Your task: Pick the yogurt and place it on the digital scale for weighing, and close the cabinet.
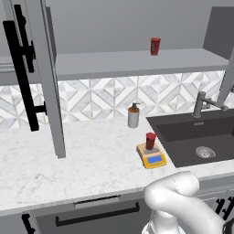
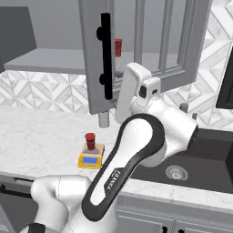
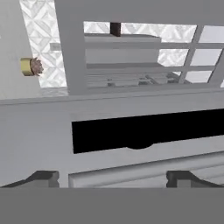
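Observation:
The yogurt (image 1: 150,140) (image 2: 90,140), a small red cup, stands upright on the yellow digital scale (image 1: 152,159) (image 2: 90,159) on the counter. The cabinet's door (image 1: 46,77) (image 2: 93,63) stands swung out, with its long black handle (image 1: 20,73) (image 2: 105,57) facing the arm. My gripper (image 3: 116,178) is open, its two fingertips (image 3: 43,177) spread wide close to the door's face. The black handle (image 3: 148,129) runs across the hand view just beyond the tips. My wrist (image 2: 133,88) sits right beside the door's edge. A small potted plant shows at the hand view's left.
A second red cup (image 1: 155,46) (image 2: 118,47) stands on the cabinet shelf (image 1: 137,61). A grey soap dispenser (image 1: 133,115) stands behind the scale. The dark sink (image 1: 196,137) (image 2: 200,159) and faucet (image 1: 204,103) lie to the right. Another open door (image 2: 182,50) hangs left of the arm.

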